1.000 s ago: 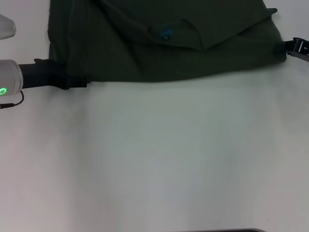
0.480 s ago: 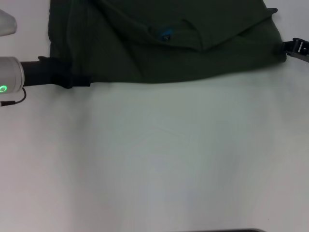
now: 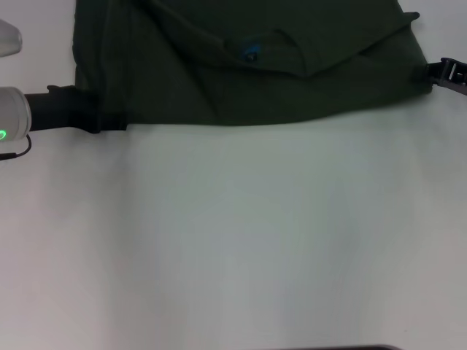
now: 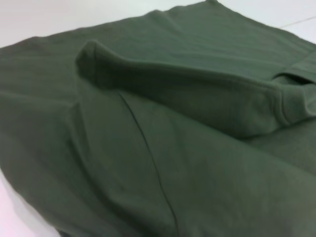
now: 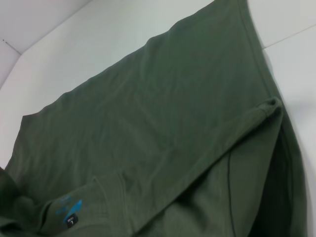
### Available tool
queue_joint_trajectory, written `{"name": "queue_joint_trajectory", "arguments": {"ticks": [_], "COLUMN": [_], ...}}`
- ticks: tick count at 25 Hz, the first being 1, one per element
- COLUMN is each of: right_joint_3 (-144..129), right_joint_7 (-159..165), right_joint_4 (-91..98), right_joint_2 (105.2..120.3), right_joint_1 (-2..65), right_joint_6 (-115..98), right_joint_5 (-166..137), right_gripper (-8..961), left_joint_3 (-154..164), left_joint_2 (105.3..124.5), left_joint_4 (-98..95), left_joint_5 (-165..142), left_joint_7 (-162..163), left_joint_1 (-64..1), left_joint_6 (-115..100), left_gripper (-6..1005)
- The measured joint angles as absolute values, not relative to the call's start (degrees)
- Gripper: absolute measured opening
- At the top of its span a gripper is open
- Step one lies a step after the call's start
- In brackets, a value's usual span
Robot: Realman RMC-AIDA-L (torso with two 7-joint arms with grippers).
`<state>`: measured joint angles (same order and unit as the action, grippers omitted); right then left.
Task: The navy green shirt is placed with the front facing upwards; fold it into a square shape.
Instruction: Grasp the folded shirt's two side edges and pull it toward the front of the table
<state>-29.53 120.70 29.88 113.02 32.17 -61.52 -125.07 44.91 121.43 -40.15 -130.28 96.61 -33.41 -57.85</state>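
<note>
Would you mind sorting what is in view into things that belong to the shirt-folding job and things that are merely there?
Part of the job:
navy green shirt, partly folded
left gripper, at the shirt's near left corner
right gripper, at the shirt's right edge

Merely there:
white table
blue neck label, part of the shirt

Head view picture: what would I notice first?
A big dark green shirt lies partly folded across the far side of the white table, with a small blue neck label showing. The left gripper sits at its near left corner and the right gripper at its right edge.
</note>
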Motion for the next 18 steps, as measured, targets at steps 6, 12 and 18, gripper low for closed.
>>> {"name": "queue_joint_trajectory", "arguments": {"ticks": [6, 12, 18], "right_joint_3": [-29.5, -29.5, -29.5], "right_joint_7": [120.7, 120.7, 120.7], "right_joint_4": [30.0, 30.0, 30.1], "right_joint_2": [113.03, 113.02, 113.10], "right_joint_1": [32.2, 32.3, 32.1], "right_joint_6": [-61.5, -61.5, -61.5], "right_joint_5": [-125.1, -125.1, -125.1], "right_gripper": [44, 43, 42], "left_joint_3": [44.7, 44.7, 44.9], "left_joint_2": [121.41, 121.39, 121.58], "left_joint_4": [-40.2, -40.2, -40.3], "left_joint_5": [-131.0, -131.2, -131.3], "left_joint_7": [96.7, 96.7, 96.7], "left_joint_1": [-33.5, -33.6, -33.5], "left_joint_6": [-60.2, -60.4, -59.4], "left_gripper": [872, 863, 778]}}
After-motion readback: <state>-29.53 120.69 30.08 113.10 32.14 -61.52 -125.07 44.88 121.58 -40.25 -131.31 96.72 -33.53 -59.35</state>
